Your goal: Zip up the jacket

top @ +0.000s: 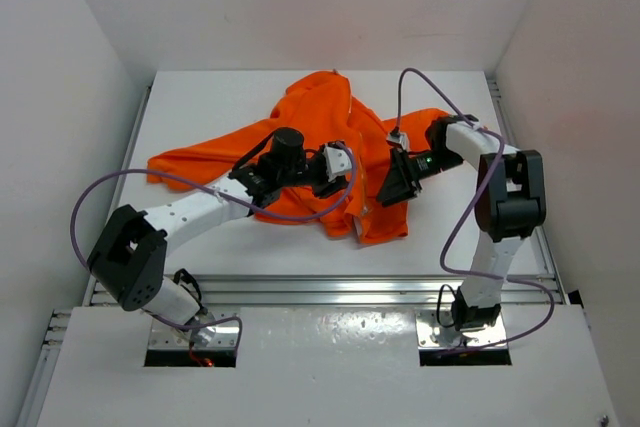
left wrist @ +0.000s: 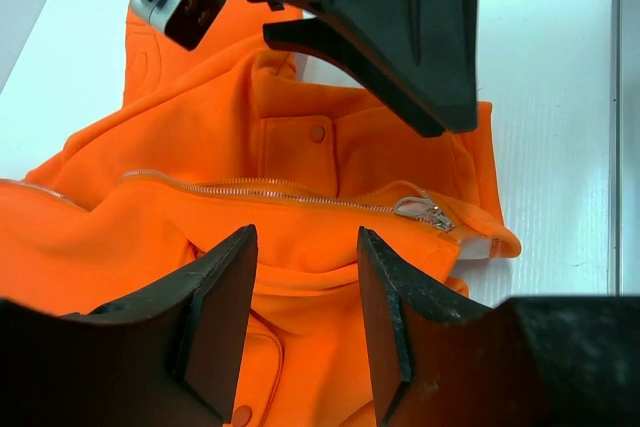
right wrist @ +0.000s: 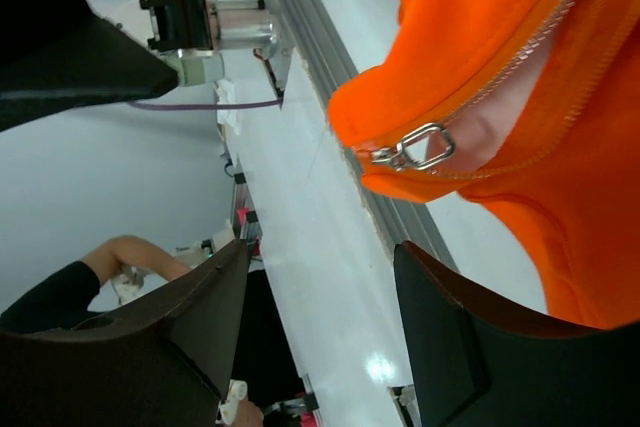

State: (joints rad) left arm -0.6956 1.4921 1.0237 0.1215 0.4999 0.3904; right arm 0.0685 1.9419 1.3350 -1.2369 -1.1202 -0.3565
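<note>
Across the middle of the white worktop [top: 200,117], the jacket [top: 320,112]: bright orange, crumpled, one sleeve trailing out to the left, the bulk heaped from the centre toward the far side, the near hem reaching toward the right. Over it from the near left, the left arm [top: 190,209], bent low, with the left claw [top: 335,169] above the centre of the cloth. From the near right, the right arm [top: 500,197], elbow raised, reaching in to hold the right claw [top: 397,185] at the right edge of the jacket, close to the left one but apart from it. In the left wrist view, left claw [left wrist: 305,247] about half spread, gripping nothing, orange fabric lying below the gap. In the right wrist view, right claw [right wrist: 320,262] parted fairly wide, empty too, bare worktop showing between its fingers. Along the front opening, a pale zipper [left wrist: 250,188], its sides parted beside the pull. On a pocket flap [left wrist: 300,142] beyond it, a round snap [left wrist: 317,133]. At the zipper's end, the metal pull [right wrist: 420,147], tilted at the hem corner, just ahead of the right claw.
</note>
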